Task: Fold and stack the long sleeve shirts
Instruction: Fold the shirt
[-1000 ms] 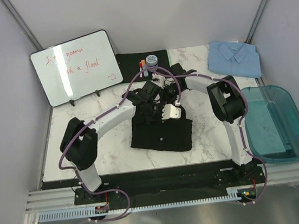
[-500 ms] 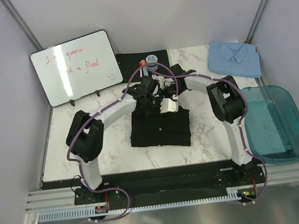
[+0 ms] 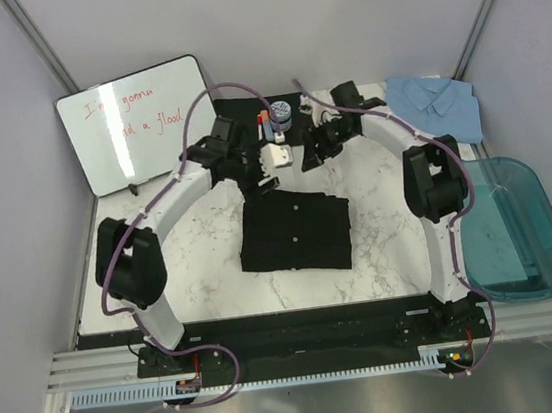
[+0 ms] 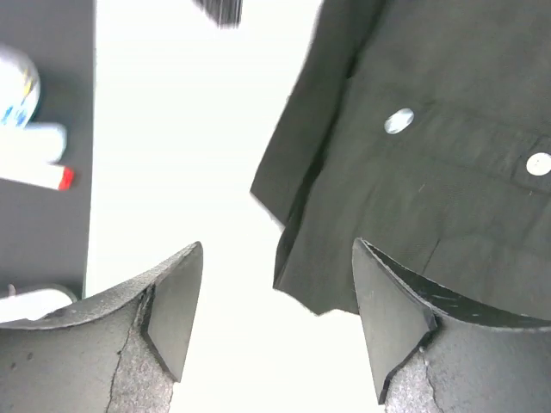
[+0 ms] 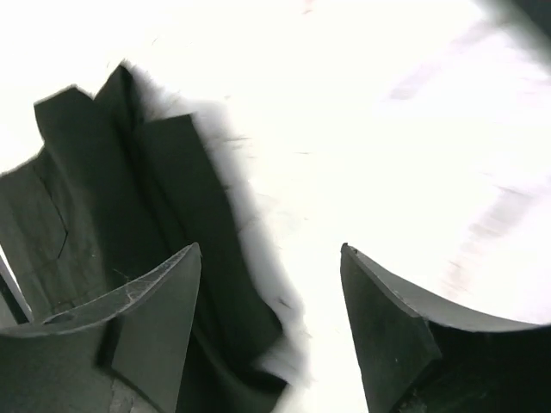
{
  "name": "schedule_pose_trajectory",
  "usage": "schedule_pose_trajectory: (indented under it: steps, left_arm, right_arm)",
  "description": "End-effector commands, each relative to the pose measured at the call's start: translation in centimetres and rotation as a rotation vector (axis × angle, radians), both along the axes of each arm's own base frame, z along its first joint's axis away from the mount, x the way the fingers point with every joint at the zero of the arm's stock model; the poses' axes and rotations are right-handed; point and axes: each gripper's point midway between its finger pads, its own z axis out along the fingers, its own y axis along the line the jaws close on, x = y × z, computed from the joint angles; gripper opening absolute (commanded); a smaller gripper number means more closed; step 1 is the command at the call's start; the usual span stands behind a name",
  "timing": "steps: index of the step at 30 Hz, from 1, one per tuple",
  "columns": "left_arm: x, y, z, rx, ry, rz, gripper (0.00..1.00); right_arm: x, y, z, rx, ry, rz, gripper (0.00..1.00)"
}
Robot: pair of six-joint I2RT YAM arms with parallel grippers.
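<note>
Black shirt [image 3: 295,234] folded, left hand [image 4: 275,258], right hand [image 5: 271,258] released (jaws apart) — teal bin [image 3: 512,238] alongside

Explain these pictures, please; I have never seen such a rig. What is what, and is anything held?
Two robot arms, the left arm and the right arm, are bolted at the near edge of a marble table. One picture looks down from above; the other two come from a camera on each wrist, looking past its own jaws. A folded black shirt lies mid-table, a light blue shirt at the far right corner, near a teal bin. A whiteboard stands far left. Both pairs of jaws are open, holding nothing.
</note>
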Motion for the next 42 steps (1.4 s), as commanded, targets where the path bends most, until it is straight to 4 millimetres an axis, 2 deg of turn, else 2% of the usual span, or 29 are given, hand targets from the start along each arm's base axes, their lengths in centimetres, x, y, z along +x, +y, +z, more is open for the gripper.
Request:
schedule_pose_trajectory:
  steps: [1, 3, 4, 5, 6, 7, 8, 9, 10, 12, 13, 15, 20, 27, 29, 33, 39, 40, 42]
  left_arm:
    - [-0.3, 2.5, 3.4, -0.191, 0.193, 0.195, 0.77]
    - [0.1, 4.1, 3.6, -0.274, 0.288, 0.248, 0.77]
    - [0.2, 4.4, 3.2, -0.304, 0.346, 0.287, 0.77]
    - [0.5, 4.8, 3.0, -0.32, 0.371, 0.312, 0.77]
    - [1.1, 5.5, 2.8, -0.341, 0.401, 0.347, 0.77]
    - [1.4, 5.6, 2.7, -0.366, 0.439, 0.381, 0.77]
    - [1.5, 5.7, 1.9, -0.377, 0.48, 0.395, 0.78]
    - [1.7, 6.0, 1.9, -0.405, 0.503, 0.402, 0.79]
    - [1.6, 6.1, 1.5, -0.419, 0.537, 0.421, 0.81]
    - [1.9, 6.2, 0.9, -0.458, 0.573, 0.429, 0.82]
    - [1.6, 6.2, 0.4, -0.466, 0.599, 0.431, 0.82]
    - [1.8, 6.0, 0.3, -0.495, 0.591, 0.429, 0.82]
    - [1.7, 5.9, -1.0, -0.517, 0.621, 0.464, 0.83]
    - [1.8, 5.8, -2.9, -0.517, 0.638, 0.471, 0.88]
    - [1.5, 5.7, -3.3, -0.518, 0.658, 0.47, 0.89]
    - [0.6, 5.3, -4.3, -0.512, 0.685, 0.455, 0.91]
    - [0.2, 4.5, -4.8, -0.49, 0.686, 0.446, 0.91]
    - [0.0, 4.5, -5.0, -0.486, 0.691, 0.448, 0.9]
    - [-0.3, 4.5, -5.1, -0.481, 0.704, 0.459, 0.88]
  right_arm:
    - [2.2, -5.4, 6.6, 0.135, 0.01, -0.176, 0.75]
    - [1.4, -7.6, 7.0, 0.197, 0.061, -0.212, 0.82]
    - [-0.5, -8.0, 7.1, 0.224, 0.099, -0.21, 0.91]
    - [-1.4, -8.4, 7.1, 0.242, 0.117, -0.221, 0.96]
    - [-1.9, -8.8, 7.1, 0.258, 0.111, -0.224, 0.97]
    - [-3.9, -8.9, 6.8, 0.263, 0.134, -0.235, 0.98]
    - [-4.8, -8.6, 7.0, 0.291, 0.152, -0.237, 0.98]
    - [-4.8, -8.3, 7.4, 0.316, 0.116, -0.242, 0.98]
    - [-6.6, -8.3, 6.7, 0.33, 0.138, -0.249, 0.98]
    - [-6.9, -8.1, 6.4, 0.351, 0.117, -0.27, 0.98]
    - [-7.9, -8.1, 5.5, 0.355, 0.138, -0.278, 0.98]
    - [-7.7, -8.0, 5.2, 0.374, 0.122, -0.302, 0.98]
    - [-8.9, -7.2, 3.4, 0.351, 0.114, -0.283, 0.98]
    - [-12.1, -5.8, 2.7, 0.353, 0.151, -0.202, 0.98]
    - [-12.7, -5.8, 2.7, 0.344, 0.141, -0.19, 0.98]
    - [-13.5, -5.6, 1.2, 0.299, 0.14, -0.183, 0.98]
    - [-12.9, -4.8, -0.3, 0.289, 0.157, -0.168, 0.84]
    - [-13.0, -4.7, -0.5, 0.292, 0.166, -0.164, 0.77]
    - [-13.1, -4.4, -0.4, 0.294, 0.174, -0.161, 0.7]
